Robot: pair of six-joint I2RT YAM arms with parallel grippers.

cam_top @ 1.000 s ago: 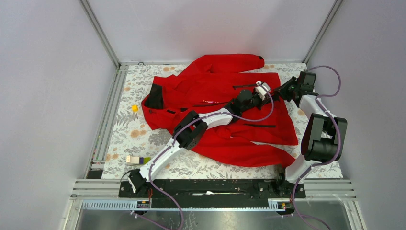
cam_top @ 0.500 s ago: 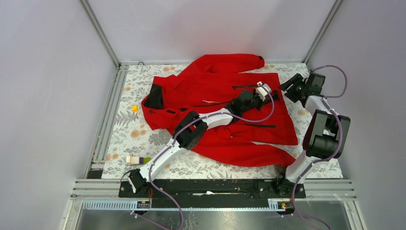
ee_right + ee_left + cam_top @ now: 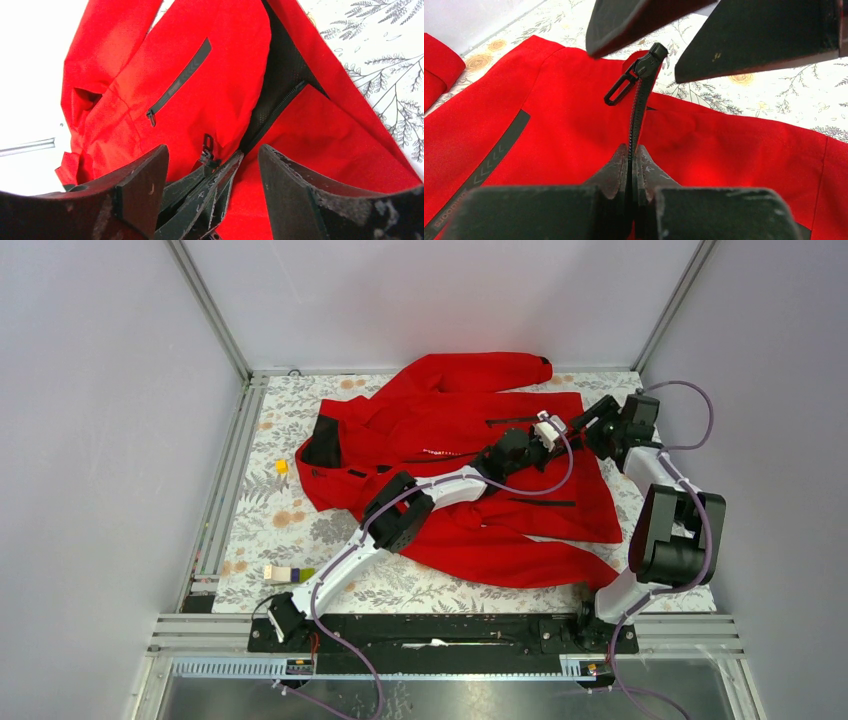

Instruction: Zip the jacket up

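Jacket [image 3: 440, 405] lies spread mid-table, collar left, hem right. Left gripper [image 3: 631, 152] is pinched on the zipper tape [image 3: 638, 110] just left of the slider [image 3: 650, 56]. Right gripper [image 3: 212, 149], fingers spread, straddles the slider. It should close squarely on the pull [image 3: 620, 89], with the tape held taut, before drawing leftward.

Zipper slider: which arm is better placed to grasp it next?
Right. The right pincer, open, flanks the zipper slider of the jacket; the left pincer is shut on the zipper tape below it.
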